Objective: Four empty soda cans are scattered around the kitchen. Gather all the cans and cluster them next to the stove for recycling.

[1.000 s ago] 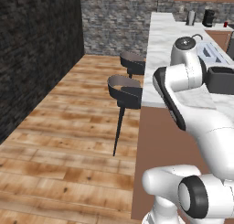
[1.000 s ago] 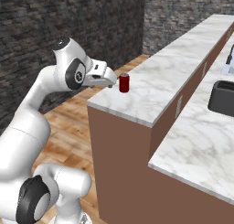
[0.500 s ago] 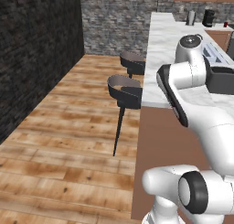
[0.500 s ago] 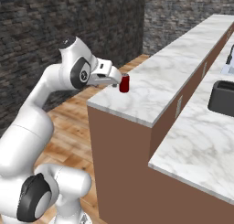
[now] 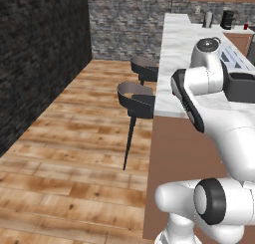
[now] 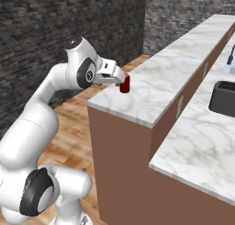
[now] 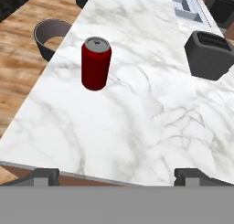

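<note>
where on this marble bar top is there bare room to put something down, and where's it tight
Most of the marble bar top is bare: the wide stretch between the red soda can and the dark toaster, and the near strip along the counter edge ahead of the open gripper. It is tighter on the can's side, by the edge above the stool, and around the toaster.

White marble counter [image 7: 137, 109] with upright red soda can [image 7: 96, 63], dark toaster [image 7: 209, 55].
</note>
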